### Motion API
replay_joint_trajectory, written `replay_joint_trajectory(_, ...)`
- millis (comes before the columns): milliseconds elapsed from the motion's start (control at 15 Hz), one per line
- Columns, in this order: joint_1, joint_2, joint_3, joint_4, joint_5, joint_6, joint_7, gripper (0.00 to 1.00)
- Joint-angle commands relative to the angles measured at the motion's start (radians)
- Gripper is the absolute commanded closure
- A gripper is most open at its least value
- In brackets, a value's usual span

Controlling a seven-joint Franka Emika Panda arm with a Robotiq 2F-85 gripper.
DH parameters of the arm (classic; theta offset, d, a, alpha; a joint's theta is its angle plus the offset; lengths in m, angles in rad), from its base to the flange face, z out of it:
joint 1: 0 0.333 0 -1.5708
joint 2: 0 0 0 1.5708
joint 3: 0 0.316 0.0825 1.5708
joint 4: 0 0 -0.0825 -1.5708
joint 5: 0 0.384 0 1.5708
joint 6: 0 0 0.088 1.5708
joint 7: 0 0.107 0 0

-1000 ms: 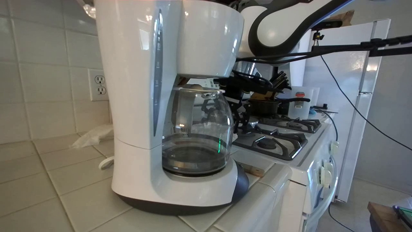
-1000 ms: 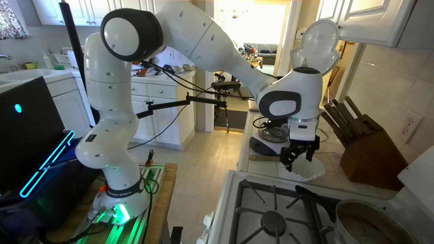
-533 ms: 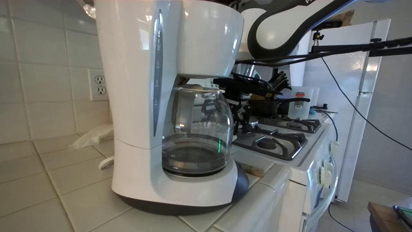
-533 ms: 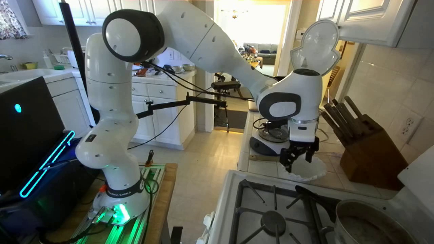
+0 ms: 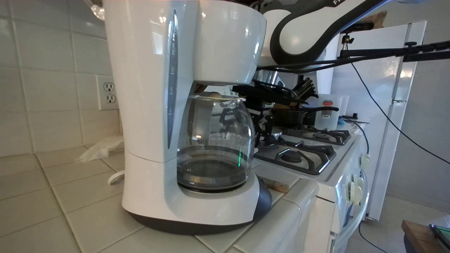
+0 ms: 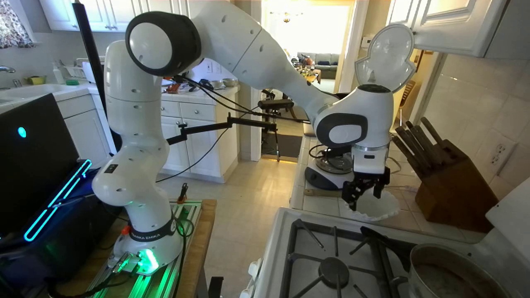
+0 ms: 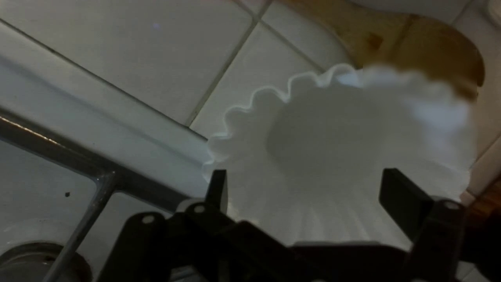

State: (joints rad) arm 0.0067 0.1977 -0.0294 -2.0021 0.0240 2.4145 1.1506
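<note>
My gripper [image 7: 307,187] is open, its two black fingers spread over a white fluted paper filter [image 7: 328,133]. Nothing is clamped between them. Whether the fingers touch the paper I cannot tell. In an exterior view the gripper [image 6: 365,199] points down at the filter [image 6: 379,207], which lies on the tiled counter beside the stove. A white coffee maker [image 5: 147,105] with a glass carafe [image 5: 218,147] stands on the counter, partly hiding my gripper [image 5: 263,135]. Its lid [image 6: 389,56] stands raised behind my wrist.
A knife block [image 6: 455,186] stands beside the filter near the wall. The stove grate [image 6: 333,265] and a pot [image 6: 451,273] with a black-handled utensil are in front. A wooden handle [image 7: 395,43] lies behind the filter. Black cables [image 5: 309,65] hang along the arm.
The arm has shifted very slightly, with the wrist a touch lower. The filter's edge has moved slightly to the right in an exterior view. The gripper has stayed open.
</note>
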Motion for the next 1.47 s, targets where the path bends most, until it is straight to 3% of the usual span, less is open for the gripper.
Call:
replay_joint_trajectory(0, 0.013, 0.015, -0.012, 0.004, 0.007, 0.022, 0.011, 0.00)
replay_joint_trajectory(133, 0.013, 0.017, -0.013, 0.004, 0.007, 0.024, 0.010, 0.03)
replay_joint_trajectory(200, 0.013, 0.019, -0.013, 0.004, 0.008, 0.025, 0.009, 0.15)
replay_joint_trajectory(600, 0.013, 0.024, -0.014, 0.002, 0.008, 0.028, 0.007, 0.61)
replay_joint_trajectory(867, 0.013, 0.028, -0.015, 0.004, 0.006, 0.028, 0.008, 0.69)
replay_joint_trajectory(933, 0.014, 0.029, -0.016, 0.004, 0.006, 0.027, 0.008, 0.64)
replay_joint_trajectory(1067, 0.014, 0.031, -0.017, 0.003, 0.004, 0.028, 0.008, 0.68)
replay_joint_trajectory(1333, 0.014, 0.033, -0.018, 0.002, 0.004, 0.030, 0.007, 0.98)
replay_joint_trajectory(1400, 0.014, 0.034, -0.018, 0.003, 0.003, 0.030, 0.007, 0.98)
